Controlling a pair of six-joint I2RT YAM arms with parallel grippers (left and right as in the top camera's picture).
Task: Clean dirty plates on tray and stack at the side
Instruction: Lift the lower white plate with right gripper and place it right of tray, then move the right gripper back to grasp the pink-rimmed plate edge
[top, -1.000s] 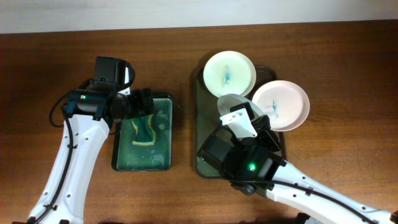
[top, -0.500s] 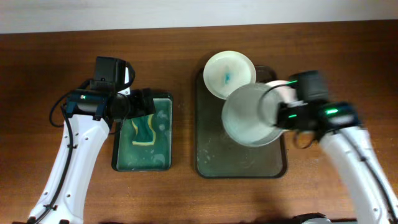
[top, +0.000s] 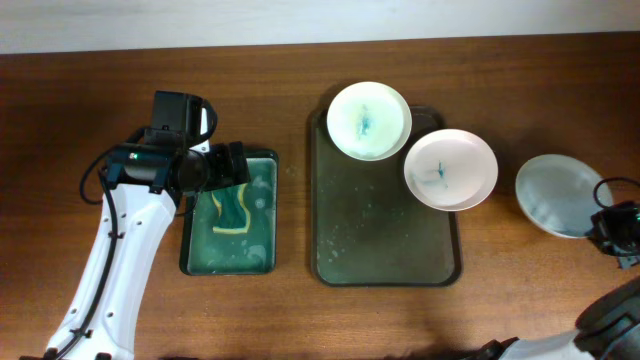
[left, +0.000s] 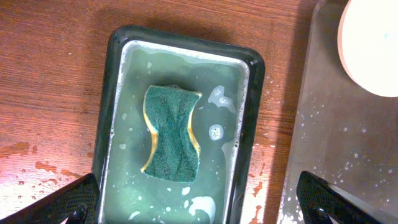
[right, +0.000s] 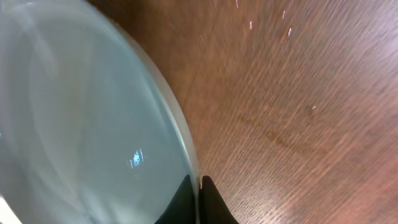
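The right hand is clenched on the rim of the pale grey-blue round plate, one fingertip on each side of the edge. The plate is out over the brown wooden worktop, well to the right of the large dark olive-brown rectangular tray. Whether it already rests on the wood I cannot tell.

The step in hand looks like setting this plate down as the base of the stack. To do it well, the plate should be levelled and lowered until its foot sits flat before the grip is let go. It should also stay far enough from the tray that the next plates can be laid squarely on it.

The white round plate and the pinkish round plate, both smeared blue, are at the tray's far end and right rim. The left hand hangs released, fingers wide, over the green-and-yellow sponge in the smaller green tray of soapy water.

A second ago the right arm lay across the dark tray with the grey-blue plate near its middle. Half a second ago the plate was in transit above the tray's right side, hiding the pinkish one. Now it is clear of the tray. The left arm and the two smeared plates have not moved.
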